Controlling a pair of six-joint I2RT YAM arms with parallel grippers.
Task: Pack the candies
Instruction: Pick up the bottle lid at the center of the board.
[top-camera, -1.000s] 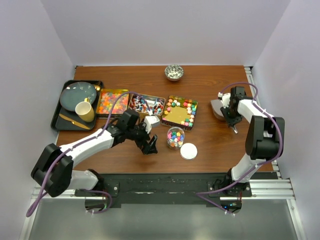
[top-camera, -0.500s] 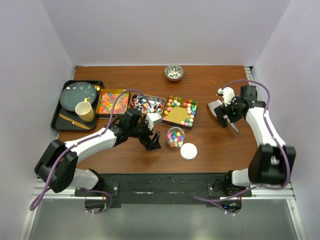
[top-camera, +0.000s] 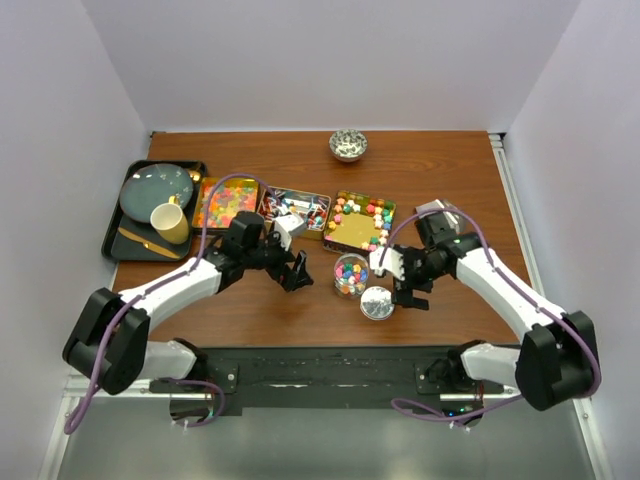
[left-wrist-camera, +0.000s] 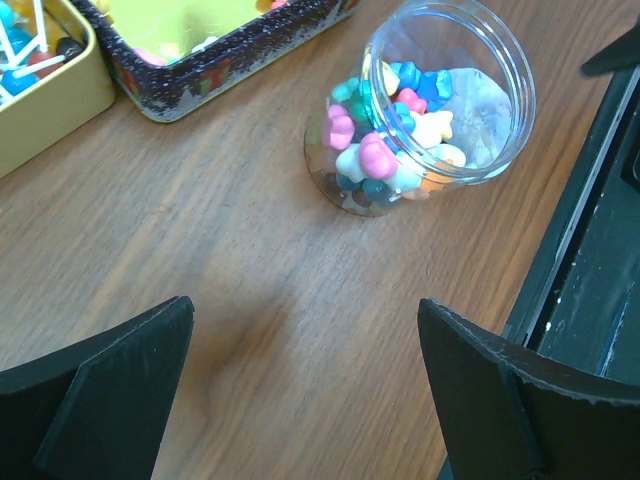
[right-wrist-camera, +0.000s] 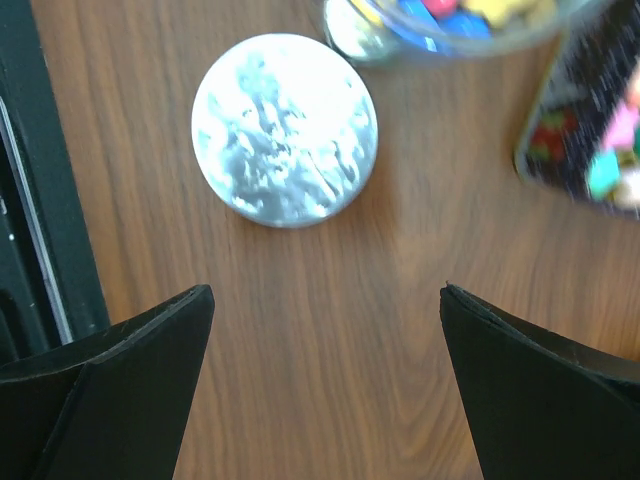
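When you look down from the top camera, take the clear jar (top-camera: 351, 262) near the middle of the tabletop (top-camera: 440, 160) as your marker. It stands upright and uncapped, with some candies (top-camera: 349, 281) already inside. Its round lid (top-camera: 377, 302) lies flat just beside the jar, on the side nearer the arm bases. Behind the jar, three open tins sit in a row, each holding more candies: the cube tin (top-camera: 360, 222) is closest, the wrapped-sweets tin (top-camera: 294, 210) is farther off, and the gummy tin (top-camera: 224, 203) is farthest. Your left gripper (top-camera: 296, 272) hangs near the jar without touching it. Your right gripper (top-camera: 410, 285) hangs on the jar's opposite side, just beside the lid.

Through the left wrist camera, the jar (left-wrist-camera: 420, 110) shows pink, blue, green and white pieces through its wall. Your left gripper's fingers (left-wrist-camera: 110, 400) stand wide apart with only bare wood between them, holding nothing. The dark-walled cube tin (left-wrist-camera: 220, 50) lies just behind the jar.

Through the right wrist camera, the lid (right-wrist-camera: 285, 130) lies ahead of the fingers (right-wrist-camera: 540, 390), not between them. The jar's base (right-wrist-camera: 450, 25) sits just beyond the lid. This gripper is spread wide too, and empty.
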